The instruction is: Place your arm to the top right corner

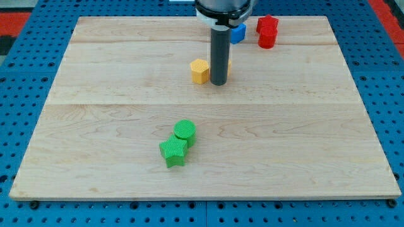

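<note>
Writing: we read none.
My tip (pixel 219 83): dark rod end, just right of our yellow block (pixel 200 70), mid-table (pixel 303 151).
Jaws: we see none on this rod.

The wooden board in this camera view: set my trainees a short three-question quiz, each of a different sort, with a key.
1. True or false: my tip touches the green cylinder.
2. Which block lies just to the view's left of my tip? A) yellow block B) blue block C) green star
3. Fill in: the two red blocks lie near the view's top ____ corner.

Key: 1 false; 2 A; 3 right.
</note>
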